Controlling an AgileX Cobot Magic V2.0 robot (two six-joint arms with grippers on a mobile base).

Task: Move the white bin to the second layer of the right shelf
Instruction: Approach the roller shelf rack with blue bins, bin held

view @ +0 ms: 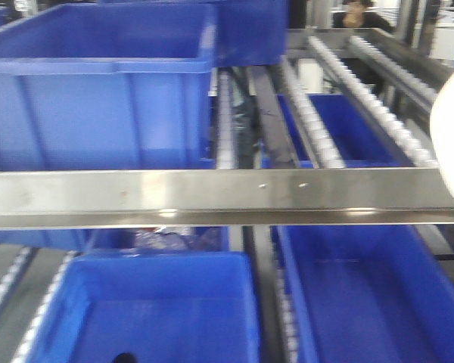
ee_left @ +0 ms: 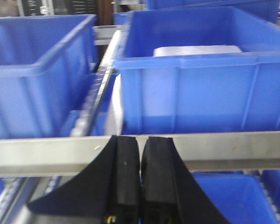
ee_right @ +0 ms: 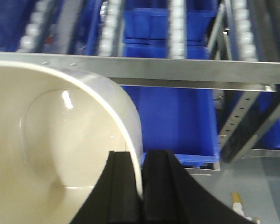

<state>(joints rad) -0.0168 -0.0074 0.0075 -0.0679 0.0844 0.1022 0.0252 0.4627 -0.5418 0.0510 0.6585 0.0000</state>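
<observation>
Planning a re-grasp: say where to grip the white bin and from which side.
Grip the bin by its thin wall at the rim, coming from the open-mouth side, one finger inside and one outside. The walls look smooth, with no handle showing, so probably only the rim gives purchase. The right pincer holds it that way now.
</observation>
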